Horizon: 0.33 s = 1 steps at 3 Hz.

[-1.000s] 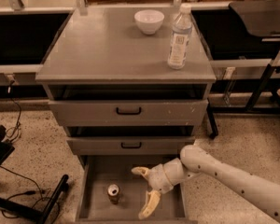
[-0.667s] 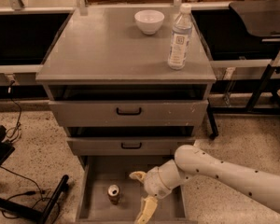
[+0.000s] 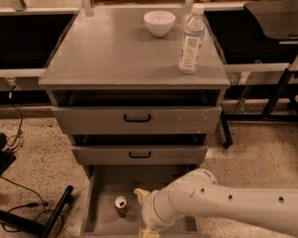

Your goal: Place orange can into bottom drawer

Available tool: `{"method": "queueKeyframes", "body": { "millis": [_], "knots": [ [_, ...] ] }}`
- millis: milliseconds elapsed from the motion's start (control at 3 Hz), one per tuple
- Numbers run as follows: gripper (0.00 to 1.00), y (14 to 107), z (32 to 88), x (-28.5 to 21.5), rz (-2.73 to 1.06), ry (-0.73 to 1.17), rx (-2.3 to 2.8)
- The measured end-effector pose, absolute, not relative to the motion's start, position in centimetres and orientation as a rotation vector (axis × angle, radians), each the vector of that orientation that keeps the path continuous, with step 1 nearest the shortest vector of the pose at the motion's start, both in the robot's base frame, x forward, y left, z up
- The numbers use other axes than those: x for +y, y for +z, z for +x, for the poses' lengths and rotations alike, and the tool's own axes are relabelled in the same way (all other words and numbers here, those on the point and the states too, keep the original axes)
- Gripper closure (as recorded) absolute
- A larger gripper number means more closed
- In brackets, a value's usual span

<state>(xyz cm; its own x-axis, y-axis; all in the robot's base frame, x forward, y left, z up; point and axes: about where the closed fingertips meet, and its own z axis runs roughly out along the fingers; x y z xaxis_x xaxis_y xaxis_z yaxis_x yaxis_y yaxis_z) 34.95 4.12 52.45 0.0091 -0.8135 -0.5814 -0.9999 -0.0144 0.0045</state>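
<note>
Cabinet (image 3: 89,119) of three grey drawers stands above and beyond the fingers (image 3: 140,194) and fills most of the view. A white arm (image 3: 238,209) reaches in low from their right. It ends in the gripper (image 3: 143,213) over the front part of the bottom drawer (image 3: 139,180), which is pulled out with its plain floor showing. Far above the fingers, on the cabinet's top surface (image 3: 119,58), stand a water bottle (image 3: 191,38) and a white bowl (image 3: 159,23); neither matters to this step. The fingers are spread and hold nothing: one points up and left, the other runs off the lower edge. The orange can (image 3: 120,206) stands upright on the drawer floor just left of the upper finger, apart from it, silver top showing. The placing looks done, so the step in hand is likely the retreat. To do it well, leave the fingers spread and draw them up and to the right, away from the can, so neither finger tips it. Clear the drawer's front wall without passing under the middle drawer (image 3: 139,154) just beyond them.
</note>
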Motion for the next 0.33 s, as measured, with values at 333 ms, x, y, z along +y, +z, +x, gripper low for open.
{"method": "queueKeyframes", "body": {
  "millis": [333],
  "knots": [
    [0.0,52.7,34.11,3.1,-1.878,0.499,1.877]
  ]
}}
